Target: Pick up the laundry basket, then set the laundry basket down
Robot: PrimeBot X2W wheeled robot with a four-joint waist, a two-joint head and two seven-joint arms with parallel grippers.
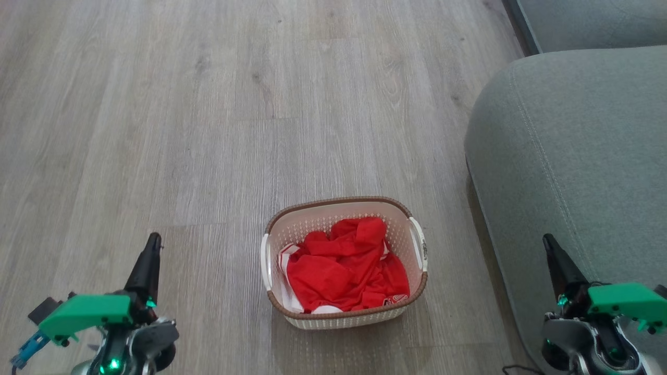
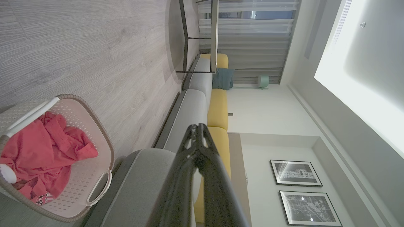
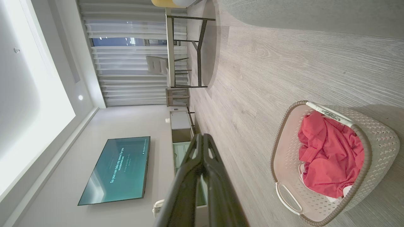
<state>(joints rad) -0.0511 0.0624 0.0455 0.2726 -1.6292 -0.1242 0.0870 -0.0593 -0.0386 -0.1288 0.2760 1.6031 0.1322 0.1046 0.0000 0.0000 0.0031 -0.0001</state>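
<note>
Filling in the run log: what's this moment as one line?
laundry basket: on floor, unheld, red cloth inside | left pincer: shut, clear of basket | right pincer: shut, clear of basket

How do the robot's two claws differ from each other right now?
The left gripper shows against bare wood floor, the right gripper against the grey sofa. The left gripper's tip leans right, the right gripper's leans left. Both are shut, with the laundry basket between them, untouched.
</note>
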